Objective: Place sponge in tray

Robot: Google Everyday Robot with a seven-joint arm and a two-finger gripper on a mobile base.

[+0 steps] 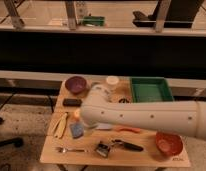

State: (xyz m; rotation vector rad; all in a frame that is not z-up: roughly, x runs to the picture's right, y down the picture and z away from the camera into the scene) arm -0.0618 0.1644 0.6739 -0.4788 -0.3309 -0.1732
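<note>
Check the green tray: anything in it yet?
Empty. The green tray shows only bare floor; the blue sponge is held in the gripper above the table.

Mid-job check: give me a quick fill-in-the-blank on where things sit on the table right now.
1. The green tray sits at the table's far ____ corner.
2. The blue sponge is up off the table, not yet in the ____.
3. The gripper is raised well over the table's left side, holding the ____.
4. The fork lies along the table's ____ edge, left of the orange bowl.

Missing words: right; tray; sponge; near
</note>
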